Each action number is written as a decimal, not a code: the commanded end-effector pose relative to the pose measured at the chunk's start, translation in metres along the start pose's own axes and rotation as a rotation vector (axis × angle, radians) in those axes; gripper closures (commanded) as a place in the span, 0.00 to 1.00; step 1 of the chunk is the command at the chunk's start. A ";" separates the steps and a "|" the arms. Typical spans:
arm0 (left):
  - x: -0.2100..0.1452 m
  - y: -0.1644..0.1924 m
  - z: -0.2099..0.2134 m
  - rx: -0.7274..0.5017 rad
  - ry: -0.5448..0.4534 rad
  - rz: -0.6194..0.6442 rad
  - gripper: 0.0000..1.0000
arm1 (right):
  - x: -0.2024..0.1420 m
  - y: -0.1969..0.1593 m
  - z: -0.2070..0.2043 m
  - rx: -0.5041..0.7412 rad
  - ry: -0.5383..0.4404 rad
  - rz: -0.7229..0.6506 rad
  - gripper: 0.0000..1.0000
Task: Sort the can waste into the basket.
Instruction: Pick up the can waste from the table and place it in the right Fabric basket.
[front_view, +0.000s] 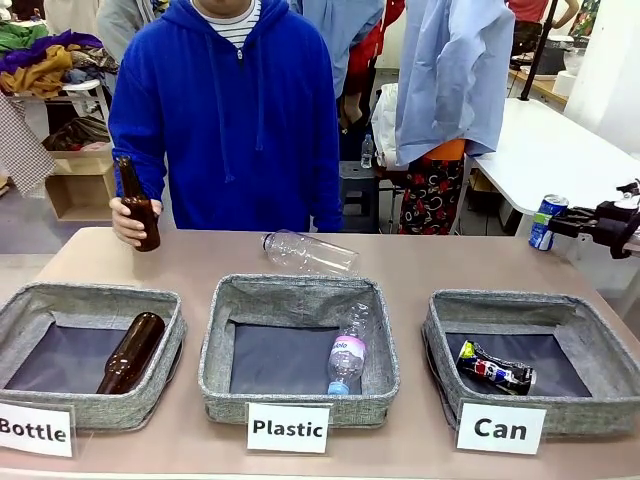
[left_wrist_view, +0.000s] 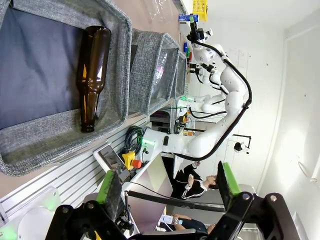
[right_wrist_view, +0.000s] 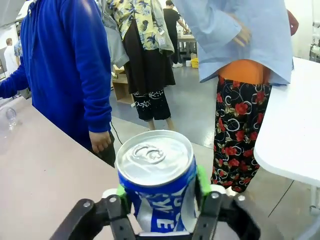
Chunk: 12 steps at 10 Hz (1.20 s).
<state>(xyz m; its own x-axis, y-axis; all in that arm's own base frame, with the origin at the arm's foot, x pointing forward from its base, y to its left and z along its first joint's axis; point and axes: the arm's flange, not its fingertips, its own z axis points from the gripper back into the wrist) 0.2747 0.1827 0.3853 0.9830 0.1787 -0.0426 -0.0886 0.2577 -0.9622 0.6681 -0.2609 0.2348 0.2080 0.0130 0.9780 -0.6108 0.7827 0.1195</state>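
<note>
The blue can (front_view: 547, 221) has white lettering and a silver top with its tab unpulled. It stands upright, clamped between the right gripper's (front_view: 562, 226) green pads (right_wrist_view: 202, 179) at the far right, beyond the Can basket (front_view: 437, 335). A crushed can (front_view: 495, 368) lies in that basket. The left gripper's (left_wrist_view: 168, 186) jaws stand apart.

You have the left gripper (left_wrist_view: 169, 175) at the bottom edge, its green pads (left_wrist_view: 111, 186) well apart and nothing between them. Above it, the near basket (left_wrist_view: 45, 140) holds one brown bottle (left_wrist_view: 92, 70) lying flat on the dark bottom, mouth at the foot of the grey wall. The middle basket (left_wrist_view: 147, 65) and far basket (left_wrist_view: 180, 75) stand in line beyond it on the table (left_wrist_view: 145, 20). Far off at the top, the right gripper (left_wrist_view: 192, 23) carries a blue can (left_wrist_view: 185, 18). A seated person (left_wrist_view: 192, 182) shows sideways between the pads.
</note>
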 end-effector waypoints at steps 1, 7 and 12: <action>-0.008 -0.014 0.023 -0.087 0.004 -0.005 0.00 | 0.007 -0.007 -0.006 0.011 0.000 -0.025 1.00; -0.078 -0.070 0.171 -0.228 -0.260 -0.170 0.00 | 0.018 -0.001 0.007 0.052 -0.037 -0.025 1.00; -0.082 -0.073 0.155 -0.185 -0.213 -0.192 0.00 | 0.085 0.041 0.041 0.259 -0.029 -0.020 1.00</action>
<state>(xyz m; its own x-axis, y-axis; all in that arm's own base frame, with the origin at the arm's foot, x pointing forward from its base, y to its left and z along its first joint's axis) 0.1753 0.3082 0.5019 0.9110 0.3747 0.1723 0.1401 0.1119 -0.9838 0.6544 -0.2603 0.2958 0.1565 -0.0036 0.9877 -0.7313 0.6717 0.1183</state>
